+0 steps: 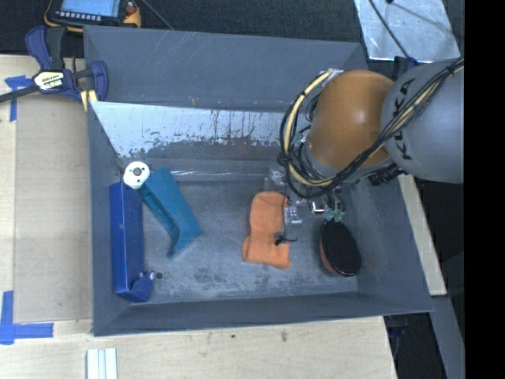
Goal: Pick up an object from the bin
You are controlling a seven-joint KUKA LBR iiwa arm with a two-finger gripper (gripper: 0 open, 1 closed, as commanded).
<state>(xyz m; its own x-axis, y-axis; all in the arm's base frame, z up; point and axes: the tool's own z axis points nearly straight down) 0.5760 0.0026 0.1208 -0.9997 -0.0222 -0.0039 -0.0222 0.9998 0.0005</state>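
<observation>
An orange soft cloth-like lump (pixel 265 229) lies in the middle right of the bin floor. My gripper (pixel 289 226) hangs right at its right edge, its metal fingers down against the orange thing. A black oval brush with a red rim (pixel 339 249) lies just to the right of the gripper. Whether the fingers grip the orange thing cannot be made out.
A teal angled plastic piece (pixel 172 209) and a long blue bar (pixel 126 239) with a white round cap (pixel 136 174) lie at the left side of the bin. The arm with its orange dome and cables hangs over the bin's right rear.
</observation>
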